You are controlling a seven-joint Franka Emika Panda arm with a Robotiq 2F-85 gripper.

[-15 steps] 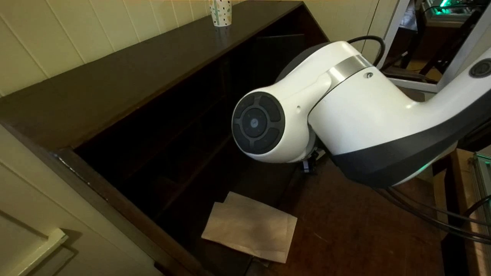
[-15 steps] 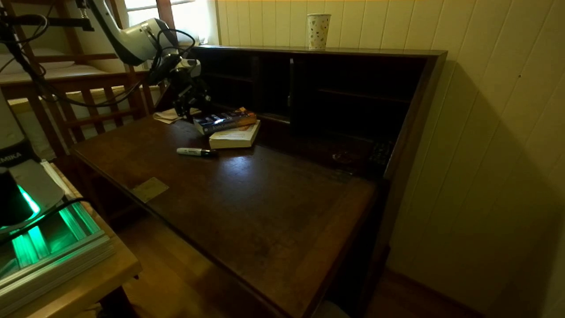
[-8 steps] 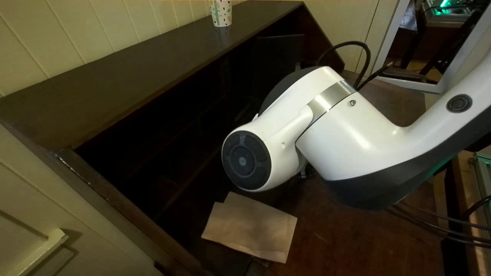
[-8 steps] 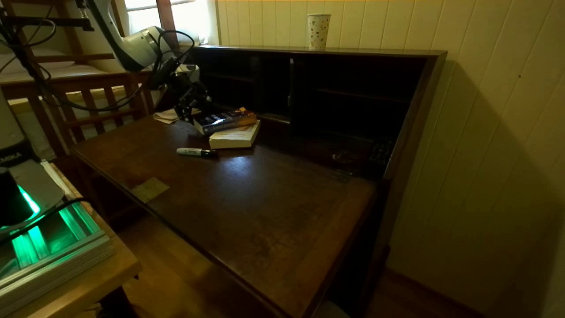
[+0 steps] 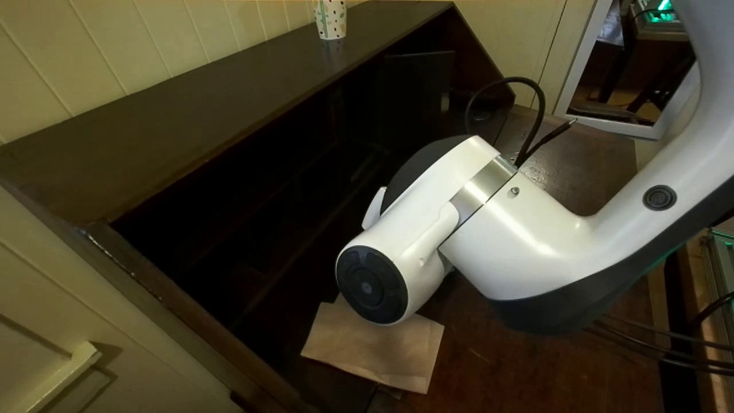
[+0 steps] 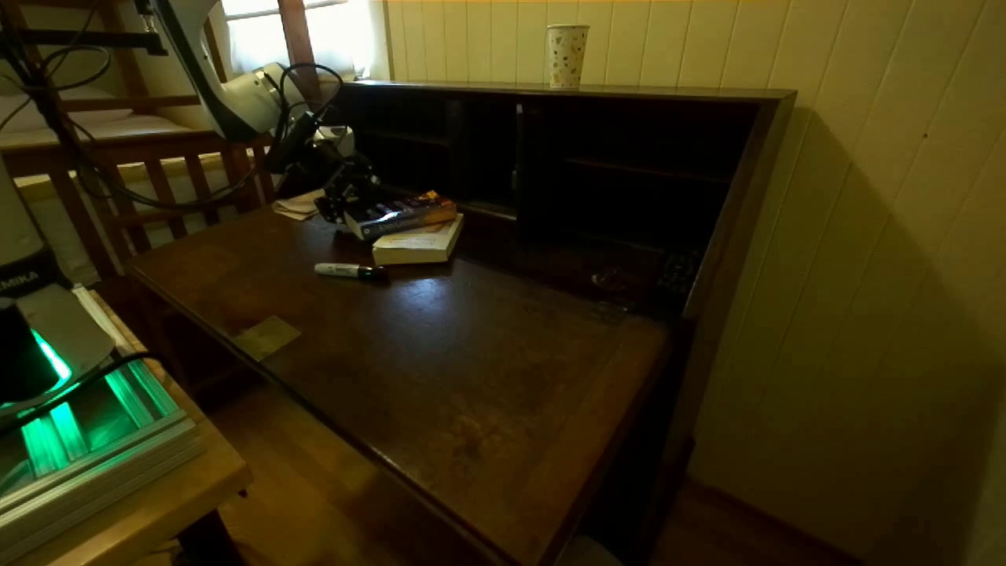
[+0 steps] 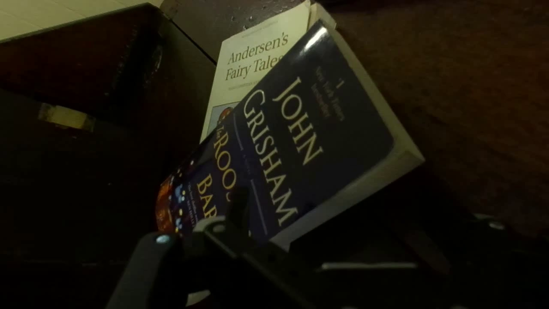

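Poising the gripper (image 6: 336,211), spread wide, at the left end of the Grisham book (image 7: 291,137), left of centre in an exterior view, without showing whether touching. Seeing it lying askew atop the Andersen book (image 7: 257,51), mid-frame in the wrist view. Finding in an exterior view a marker (image 6: 349,271) just below, paper (image 6: 295,207) farther left, a cup (image 6: 567,55) at upper centre.
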